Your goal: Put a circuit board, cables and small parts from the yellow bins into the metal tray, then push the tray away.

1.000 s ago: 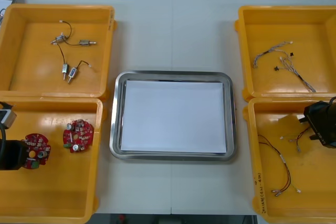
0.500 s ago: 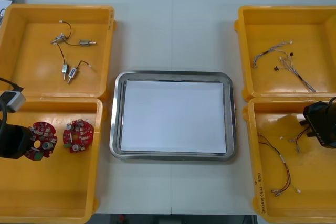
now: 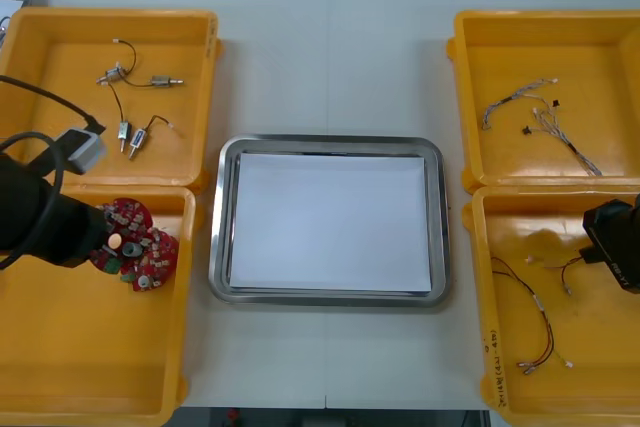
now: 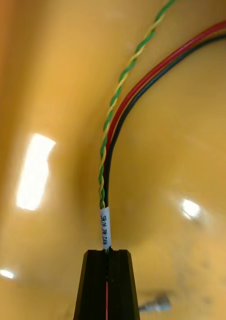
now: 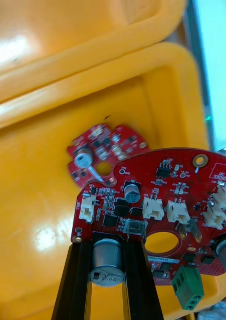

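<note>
Your left jaws clamp circuit board point(image 5: 143, 177) by its capacitor, held high for the metal tray point(image 3: 327, 141); right jaws pinch cables point(image 4: 111, 145).

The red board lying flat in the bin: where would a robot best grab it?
Probably by its upright silver cylinder, from straight above: the board lies flat on the bin floor, its rim hard to get under. The left end effector holds the other board that way, above the bin.

Rectangular metal tray point(image 3: 437, 217) lay on the light surface point(image 3: 330, 57) between yellow plastic bins point(image 3: 110, 15), round red circuit boards point(image 3: 158, 252) near-left, thin cables point(image 3: 545, 325) near-right
</note>
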### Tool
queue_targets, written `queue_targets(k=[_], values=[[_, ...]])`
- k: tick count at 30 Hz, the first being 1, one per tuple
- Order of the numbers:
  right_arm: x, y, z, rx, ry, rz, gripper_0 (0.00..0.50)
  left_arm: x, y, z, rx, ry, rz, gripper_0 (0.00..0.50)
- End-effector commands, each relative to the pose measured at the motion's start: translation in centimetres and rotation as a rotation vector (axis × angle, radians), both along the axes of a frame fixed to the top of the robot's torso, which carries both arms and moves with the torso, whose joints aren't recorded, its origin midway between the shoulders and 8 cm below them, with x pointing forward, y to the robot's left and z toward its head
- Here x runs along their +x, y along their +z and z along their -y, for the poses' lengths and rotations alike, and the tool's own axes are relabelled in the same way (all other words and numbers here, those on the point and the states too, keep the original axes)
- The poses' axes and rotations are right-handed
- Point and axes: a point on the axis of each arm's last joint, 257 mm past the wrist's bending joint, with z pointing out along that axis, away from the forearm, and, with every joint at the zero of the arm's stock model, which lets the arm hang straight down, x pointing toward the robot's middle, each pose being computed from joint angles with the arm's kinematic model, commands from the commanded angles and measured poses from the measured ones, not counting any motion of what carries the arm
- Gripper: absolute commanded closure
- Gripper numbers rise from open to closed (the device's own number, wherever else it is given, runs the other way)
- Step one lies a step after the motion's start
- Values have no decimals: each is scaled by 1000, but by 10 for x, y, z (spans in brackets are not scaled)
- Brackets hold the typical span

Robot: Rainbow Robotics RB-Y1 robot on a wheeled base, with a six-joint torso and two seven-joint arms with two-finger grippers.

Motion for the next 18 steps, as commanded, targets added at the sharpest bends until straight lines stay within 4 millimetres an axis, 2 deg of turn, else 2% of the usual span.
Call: queue_targets(k=[1,7,10,16,18], values=[[-20,30,11,-24,24,22,500,10,17,36,11,-89,39,499],[-40,69,4,21,103,47,500,14,18,81,2,-178,48,497],[-50,83,4,14,148,42,500,20,19,100,14,-209,68,499],[-47,105,6,-67,208,85,500,27,6,128,49,-253,74,498],[-47,113,6,-100,237,99,500,31,-1,142,37,-269,70,498]])
